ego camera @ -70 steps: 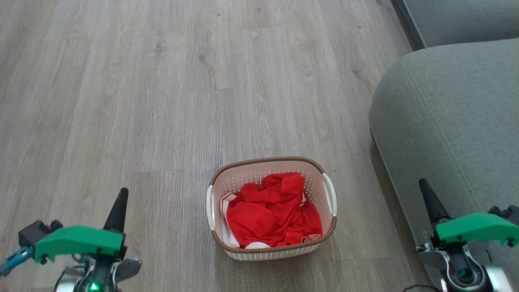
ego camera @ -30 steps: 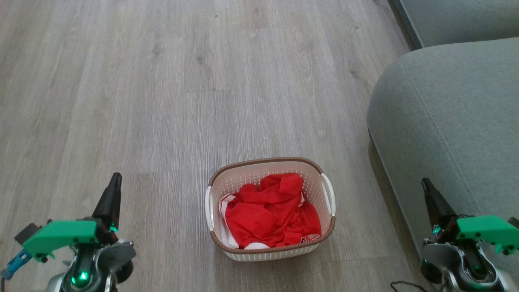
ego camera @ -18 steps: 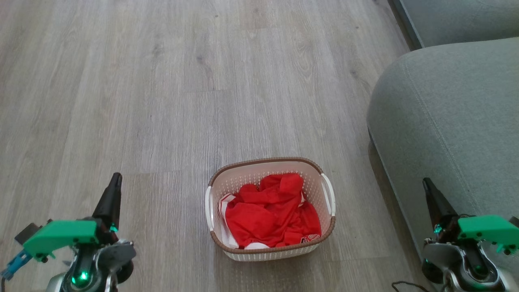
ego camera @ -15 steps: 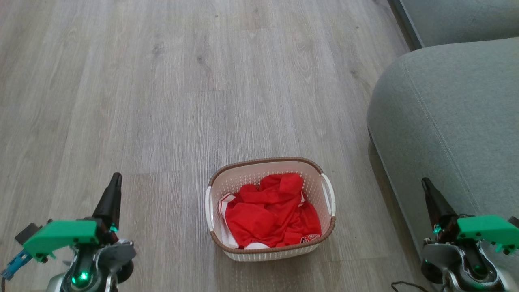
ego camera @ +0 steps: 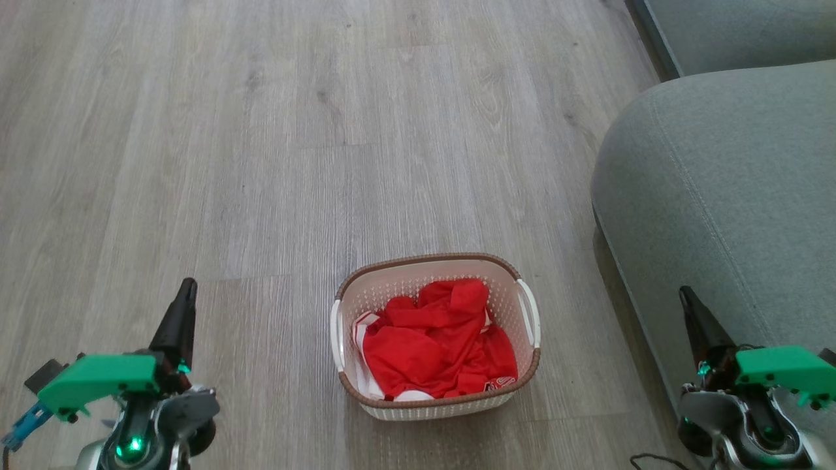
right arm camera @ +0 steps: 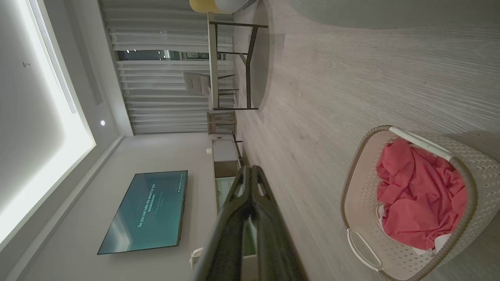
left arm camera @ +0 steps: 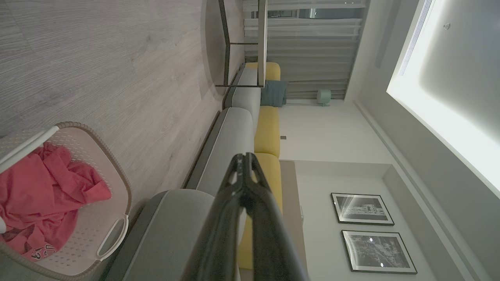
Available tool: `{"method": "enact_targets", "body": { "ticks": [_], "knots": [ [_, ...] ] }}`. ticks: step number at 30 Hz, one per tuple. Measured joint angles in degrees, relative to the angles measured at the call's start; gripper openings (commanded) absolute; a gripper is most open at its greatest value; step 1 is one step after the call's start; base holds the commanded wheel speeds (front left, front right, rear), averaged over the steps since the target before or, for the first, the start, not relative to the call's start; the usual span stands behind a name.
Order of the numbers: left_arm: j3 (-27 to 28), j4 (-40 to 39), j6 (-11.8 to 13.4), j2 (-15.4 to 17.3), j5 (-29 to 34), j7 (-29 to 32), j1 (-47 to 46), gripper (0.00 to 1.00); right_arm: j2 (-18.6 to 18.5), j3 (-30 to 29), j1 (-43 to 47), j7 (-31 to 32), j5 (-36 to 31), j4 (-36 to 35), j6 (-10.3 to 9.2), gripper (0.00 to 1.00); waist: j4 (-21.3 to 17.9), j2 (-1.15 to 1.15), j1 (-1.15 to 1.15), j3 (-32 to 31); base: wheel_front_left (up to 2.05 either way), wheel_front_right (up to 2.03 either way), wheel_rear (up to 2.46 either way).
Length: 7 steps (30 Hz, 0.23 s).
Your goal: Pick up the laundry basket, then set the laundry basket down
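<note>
One cream laundry basket (ego camera: 431, 408), brown-rimmed, white-handled, holding red clothes (ego camera: 431, 346).

The head view looks steeply down from above onto the wood floor (ego camera: 261, 163). Both wrist views sit low, rolled sideways, facing across the room. All three share the laundry basket (ego camera: 434, 410) and floor.

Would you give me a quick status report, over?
Left gripper shut, empty. Right gripper shut, empty, close to grey sofa. Laundry basket on floor between them, ungripped, red clothes inside.
</note>
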Motion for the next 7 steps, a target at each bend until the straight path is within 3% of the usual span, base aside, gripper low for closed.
{"method": "enact_targets", "body": {
  "ticks": [7],
  "knots": [
    [0.0,0.0,0.0,0.0,0.0,0.0,0.0,0.00,-0.8,0.8,0.0,-0.6,0.6,0.0,0.00,0.00,0.0,0.00,0.00,0.0,0.00,0.00,0.00]
  ]
}}
